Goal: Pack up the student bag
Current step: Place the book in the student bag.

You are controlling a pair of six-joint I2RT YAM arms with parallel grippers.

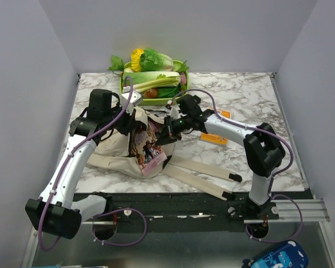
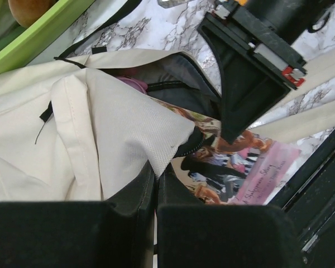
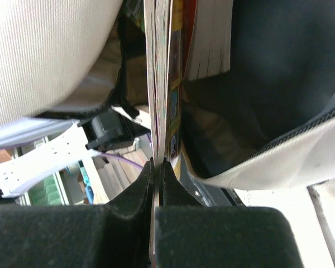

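The beige student bag [image 1: 114,152] lies left of centre with its zip mouth open, and its dark lining [image 2: 181,84] shows. My left gripper [image 2: 156,167] is shut on the edge of the bag's canvas flap [image 2: 128,120], holding it up at the mouth [image 1: 137,124]. A thin book with a pink illustrated cover [image 1: 149,148] stands part way in the opening. My right gripper [image 3: 157,162] is shut on that book's edge [image 3: 166,84], with the bag's dark inside [image 3: 279,78] to its right. The right gripper [image 1: 166,132] sits at the bag's open mouth.
A green tray [image 1: 124,88] of vegetables stands at the back, close behind the bag. An orange flat object [image 1: 214,139] lies under my right forearm. The bag's long beige straps [image 1: 204,169] trail right toward the table's front edge.
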